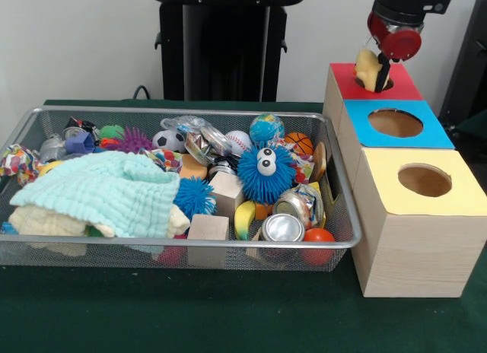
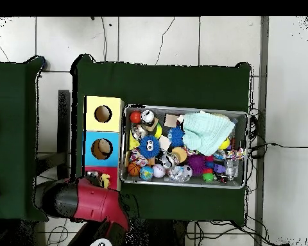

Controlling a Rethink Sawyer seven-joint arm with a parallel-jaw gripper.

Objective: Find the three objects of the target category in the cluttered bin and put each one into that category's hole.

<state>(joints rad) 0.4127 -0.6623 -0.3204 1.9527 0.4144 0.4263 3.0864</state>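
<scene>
**Gripper holds a yellow toy over the red box's hole**

From my remote station, the front view shows the gripper at about 1 o'clock in the frame, its fingers closed on a small yellow toy. The toy hangs right at the round hole of the red-topped box, touching or just above its rim; I cannot tell which.

Three wooden boxes stand in a row. Just beside the red one is the blue-topped box, then the yellow-topped box, each with one round hole on top.

At 9 o'clock from the boxes sits the wire mesh bin on green cloth. It is crowded: a pale green cloth, a spiky blue ball with eyes, wooden blocks, a metal can, small sports balls.

The overhead view shows the red arm reaching to the red box.
</scene>
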